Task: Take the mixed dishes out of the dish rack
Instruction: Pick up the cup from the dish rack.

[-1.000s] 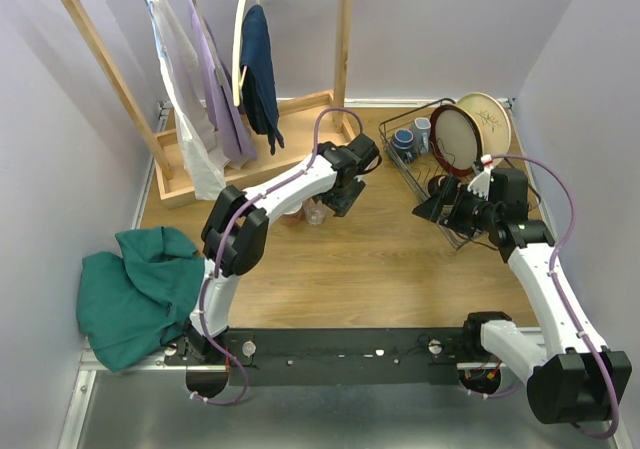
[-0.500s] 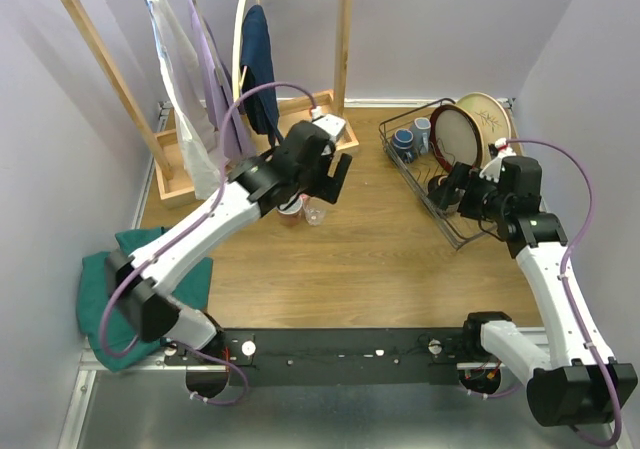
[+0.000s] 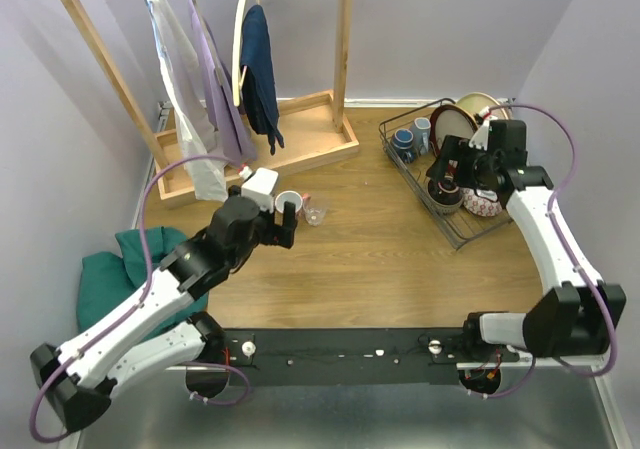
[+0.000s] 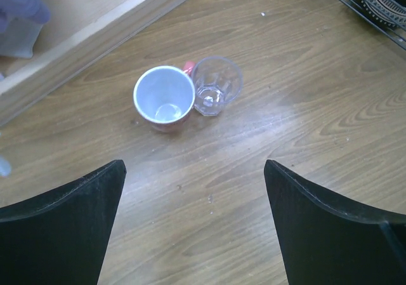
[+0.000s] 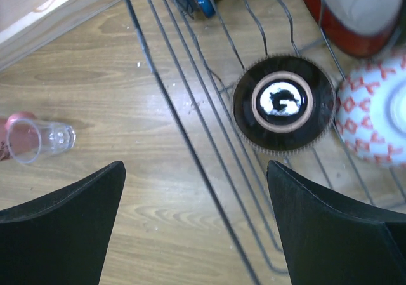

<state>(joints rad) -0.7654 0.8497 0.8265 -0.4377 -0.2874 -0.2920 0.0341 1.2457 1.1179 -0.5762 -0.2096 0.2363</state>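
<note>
The dish rack (image 3: 432, 207) stands at the right of the table. In it are a cream plate (image 3: 488, 105), a red-rimmed plate (image 3: 452, 126), blue mugs (image 3: 404, 142), a dark bowl (image 5: 283, 103) and a red-patterned bowl (image 5: 375, 115). A white mug with a pink outside (image 4: 163, 98) and a clear glass (image 4: 217, 92) stand together on the table. My left gripper (image 4: 193, 171) is open and empty, above the table just short of the mug. My right gripper (image 5: 195, 167) is open and empty, above the rack's left edge beside the dark bowl.
A wooden clothes rack (image 3: 200, 79) with hanging garments stands at the back left. A green cloth (image 3: 110, 269) lies at the left edge. The clothes rack's base board (image 4: 95, 31) runs just behind the mug.
My left arm has pulled back toward the near left, away from the mug and glass. My right gripper has moved farther back, over the rack and the dark bowl.
</note>
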